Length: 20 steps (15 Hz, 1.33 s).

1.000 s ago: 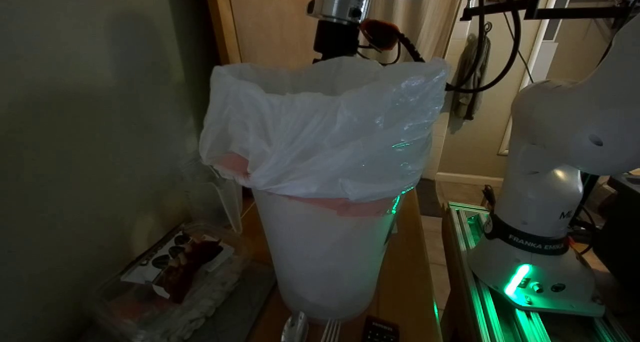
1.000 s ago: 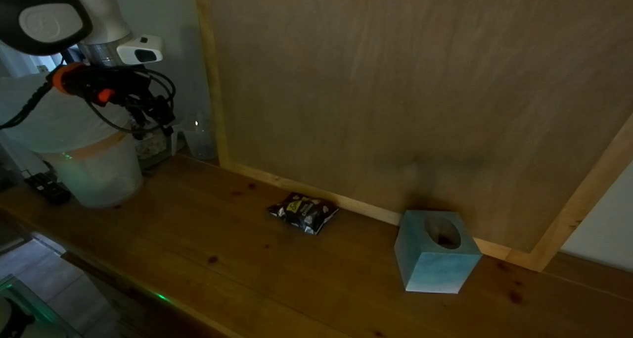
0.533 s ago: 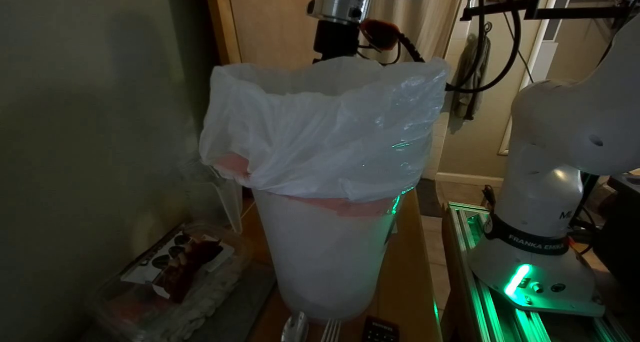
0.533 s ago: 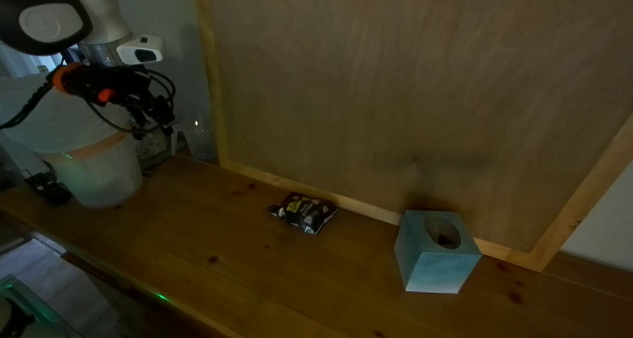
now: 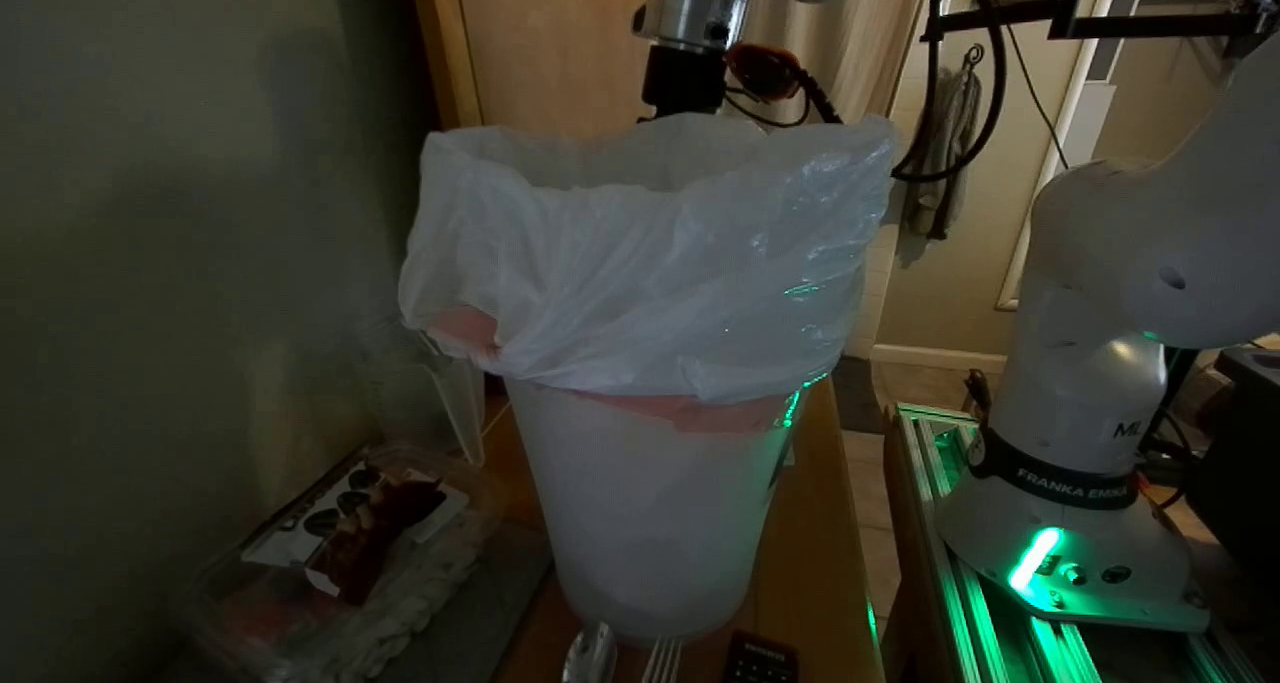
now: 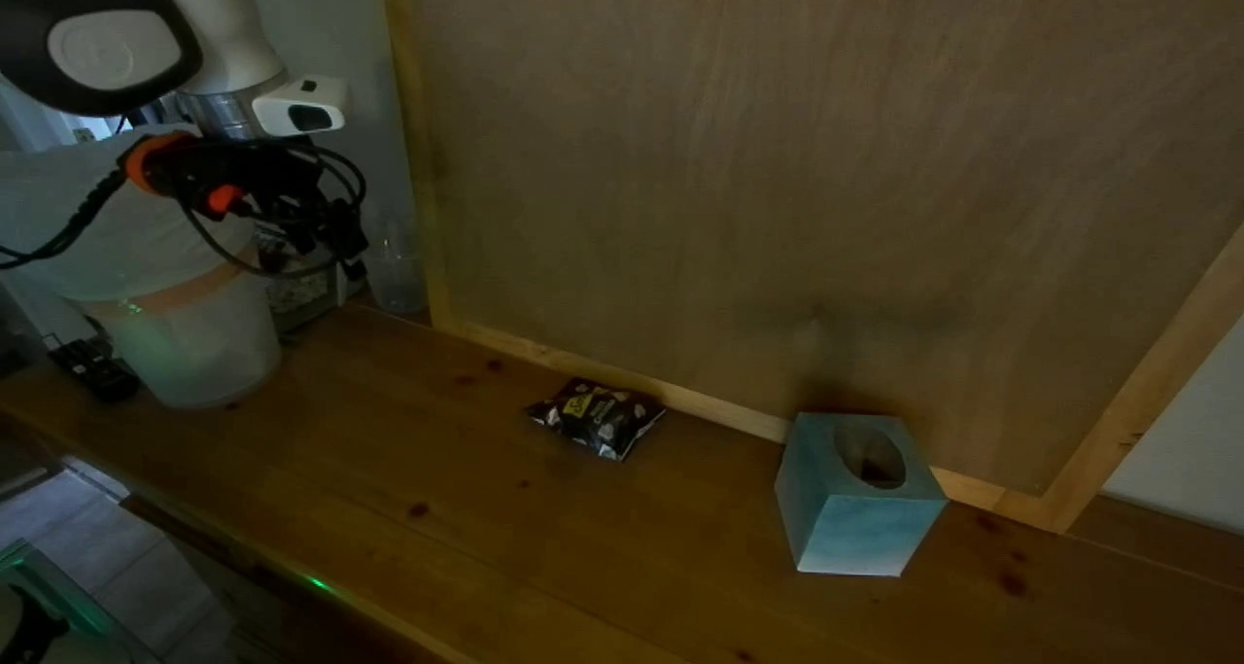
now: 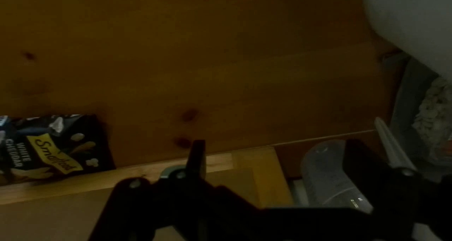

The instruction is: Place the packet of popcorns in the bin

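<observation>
Nearest on the right in an exterior view, a pale blue box (image 6: 860, 494) stands on the worktop (image 6: 389, 508), by the foot of a tall wooden board (image 6: 777, 197).

Farther off and to its left, well apart from it, the packet of popcorns (image 6: 596, 418) lies flat on the worktop, its long axis running along the board's foot; whether it touches the board I cannot tell.

Farther left again, the pincer (image 7: 275, 149) hangs above the worktop on the near side of the bin (image 6: 199, 348), its fingers (image 7: 197, 158) wide apart and holding nothing. In the wrist view the packet lies off to the left, outside the finger on that side and partly past the view's edge; the bin is at the right. So the pick seems yet to be made: the pincer would need to travel right and nearer, away from the bin, then down. Its fingers part roughly along the packet's length; a quarter turn would likely suit a grip across the width, though the board may crowd one finger.

The bin stands upright, a white bag (image 6: 87, 236) bunched over its rim. Farthest, a clear cup (image 6: 394, 280) stands near the board's left end.
</observation>
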Available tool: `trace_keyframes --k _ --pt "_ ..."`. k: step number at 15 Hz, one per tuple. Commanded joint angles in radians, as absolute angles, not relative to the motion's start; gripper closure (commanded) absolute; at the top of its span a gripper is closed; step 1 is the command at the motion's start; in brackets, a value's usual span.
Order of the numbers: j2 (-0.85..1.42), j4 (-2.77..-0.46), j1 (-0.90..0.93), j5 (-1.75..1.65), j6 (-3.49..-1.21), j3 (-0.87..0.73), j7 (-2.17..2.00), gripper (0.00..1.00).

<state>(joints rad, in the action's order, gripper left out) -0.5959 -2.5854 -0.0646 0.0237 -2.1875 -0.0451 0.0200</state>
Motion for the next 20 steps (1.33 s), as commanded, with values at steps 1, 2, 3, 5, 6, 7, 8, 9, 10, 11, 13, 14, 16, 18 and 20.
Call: trace_keyframes --k 1,2,3,5,6,7,8,9,10,11,13,14,16,18,20 --pt "-0.598 -2.576 -0.145 -0.062 -2.151 -0.08 0.012 0.0" --pt "-0.59 -2.573 -0.169 -0.087 -2.143 -0.09 0.011 0.0" --pt "-0.581 -2.571 -0.194 -0.109 -2.143 -0.104 0.01 0.0" --pt "-0.552 -2.561 -0.24 -0.156 -2.145 -0.131 0.012 0.0" --pt "-0.537 -2.552 -0.259 -0.174 -2.147 -0.144 0.013 0.0" --pt "-0.525 -2.548 -0.274 -0.187 -2.15 -0.155 0.01 0.0" --pt "-0.519 -2.543 -0.298 -0.2 -2.164 -0.156 -0.028 0.0" --pt "-0.562 -2.578 -0.262 -0.166 -2.161 -0.159 0.012 0.0" --pt "-0.553 -2.572 -0.277 -0.175 -2.161 -0.166 0.007 0.0" --pt "-0.546 -2.567 -0.285 -0.178 -2.161 -0.17 0.005 0.0" --pt "-0.538 -2.559 -0.288 -0.178 -2.161 -0.169 0.0 0.0" --pt "-0.537 -2.559 -0.288 -0.178 -2.161 -0.168 -0.002 0.0" --pt "-0.537 -2.559 -0.288 -0.178 -2.161 -0.168 -0.004 0.0" --pt "-0.514 -2.543 -0.303 -0.191 -2.177 -0.167 -0.03 0.0" --pt "-0.435 -2.485 -0.318 -0.182 -2.198 -0.188 -0.052 0.0"
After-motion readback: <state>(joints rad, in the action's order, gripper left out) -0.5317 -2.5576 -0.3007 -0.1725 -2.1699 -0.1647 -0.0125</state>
